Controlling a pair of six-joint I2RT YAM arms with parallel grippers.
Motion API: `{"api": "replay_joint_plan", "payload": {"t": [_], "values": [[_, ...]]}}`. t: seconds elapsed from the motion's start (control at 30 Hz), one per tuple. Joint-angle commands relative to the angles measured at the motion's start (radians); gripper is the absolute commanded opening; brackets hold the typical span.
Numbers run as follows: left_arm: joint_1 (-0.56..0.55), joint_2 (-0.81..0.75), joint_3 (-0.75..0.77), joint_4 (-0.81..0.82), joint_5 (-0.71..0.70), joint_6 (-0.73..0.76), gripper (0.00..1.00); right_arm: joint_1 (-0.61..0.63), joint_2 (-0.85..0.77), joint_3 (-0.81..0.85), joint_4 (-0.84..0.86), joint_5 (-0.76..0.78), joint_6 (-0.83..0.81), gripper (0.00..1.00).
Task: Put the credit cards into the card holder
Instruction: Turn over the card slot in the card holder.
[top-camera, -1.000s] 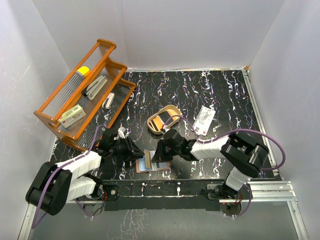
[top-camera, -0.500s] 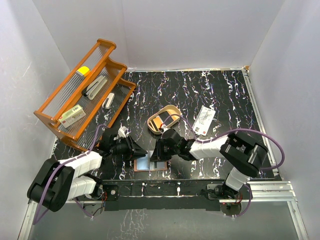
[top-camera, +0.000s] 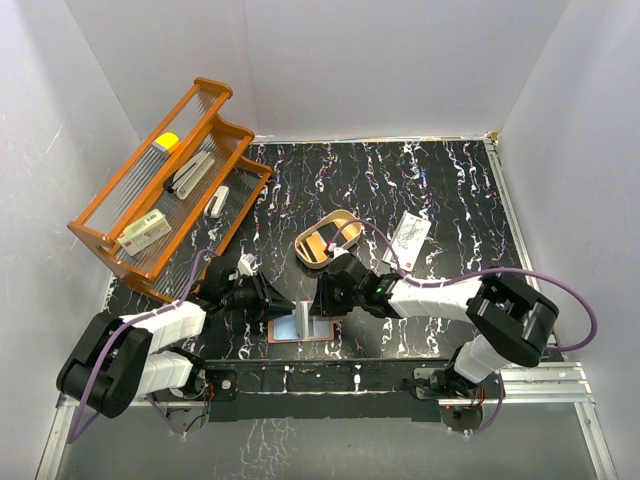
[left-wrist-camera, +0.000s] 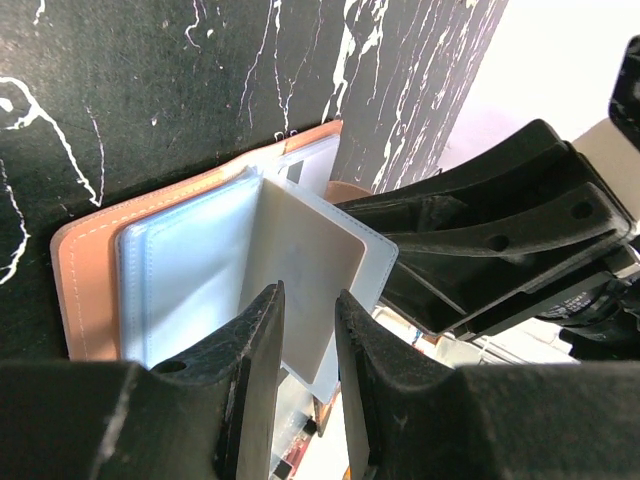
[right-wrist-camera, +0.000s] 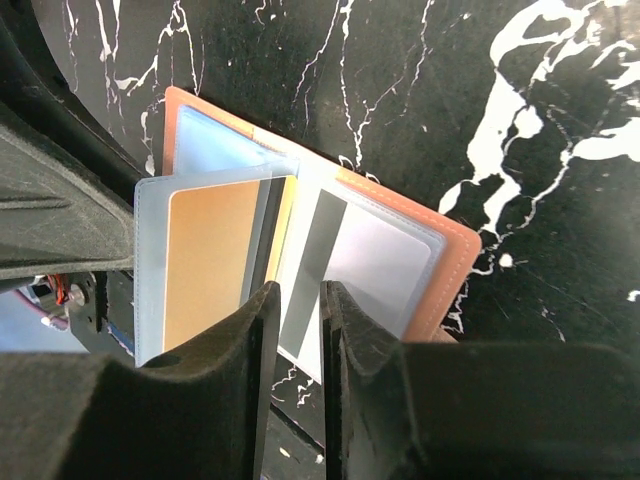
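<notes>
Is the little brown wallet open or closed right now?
Open. The card holder lies spread on the table, clear pockets showing, with one pocket page standing up from its middle.

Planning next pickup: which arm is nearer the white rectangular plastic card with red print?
Right. Right arm lies close by the white card; left arm is far to its left.
</notes>
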Motion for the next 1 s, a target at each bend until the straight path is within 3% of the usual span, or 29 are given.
{"api": "replay_joint_plan", "payload": {"t": [0.0, 0.3, 0.43, 0.7, 0.97], "values": [[-0.003, 0.009, 0.023, 0.009, 0.027, -0.002, 0.26, 0.002, -0.066, 0.055, -0.054, 0.082, -0.05, 0.22], [-0.006, 0.021, 0.045, 0.002, 0.029, -0.001, 0.26, 0.003, -0.06, 0.061, -0.055, 0.074, -0.07, 0.23], [-0.021, 0.039, 0.047, 0.023, 0.019, -0.004, 0.26, 0.002, -0.1, 0.076, -0.095, 0.143, -0.104, 0.25], [-0.051, 0.096, 0.067, 0.052, 0.027, 0.003, 0.26, -0.012, -0.256, 0.122, -0.185, 0.326, -0.26, 0.36], [-0.057, 0.086, 0.07, 0.029, 0.0, 0.022, 0.26, -0.091, -0.233, 0.201, -0.217, 0.309, -0.313, 0.42]]}}
